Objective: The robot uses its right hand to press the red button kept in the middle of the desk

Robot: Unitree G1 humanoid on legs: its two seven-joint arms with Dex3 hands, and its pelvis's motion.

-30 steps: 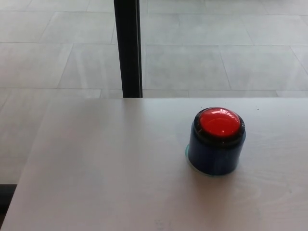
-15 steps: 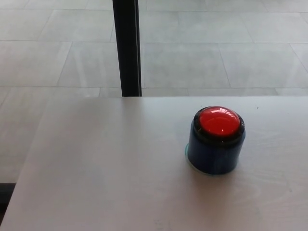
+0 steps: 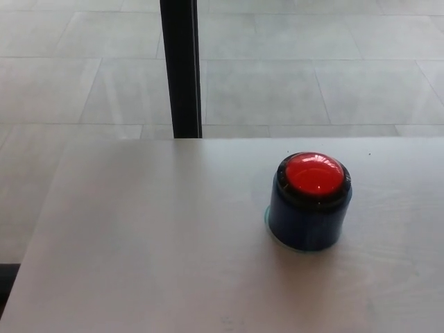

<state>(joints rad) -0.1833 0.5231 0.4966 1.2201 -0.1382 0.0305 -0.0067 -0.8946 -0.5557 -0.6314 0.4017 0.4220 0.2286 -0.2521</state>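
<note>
Head view shows mostly the pale desk [image 3: 152,243], which fills the lower half of the picture, with a tiled floor [image 3: 312,76] beyond its far edge and a dark upright post [image 3: 180,69] rising behind it. Against the pictures from a second and half a second ago, the whole scene has slid slightly up and to the left — post, desk edge and button alike — so this reads as the camera tilting, not as anything on the desk moving.

On the desk, right of centre and somewhat nearer the far edge than the near one, stands the red button [image 3: 316,174]: a glossy red dome set in a black ring on top of a dark blue cylindrical housing, with a thin teal rim showing at its base. It stands upright with nothing touching it or beside it.

Neither the right hand nor the left shows anywhere, so whether either is released or clenched cannot be told. Nothing has come near the button in this last second, and the dome looks raised — the press seems not yet begun. My judgement is that the small shift in view is the head settling on the target before the right arm comes in from the picture's right to push straight down on the dome.
</note>
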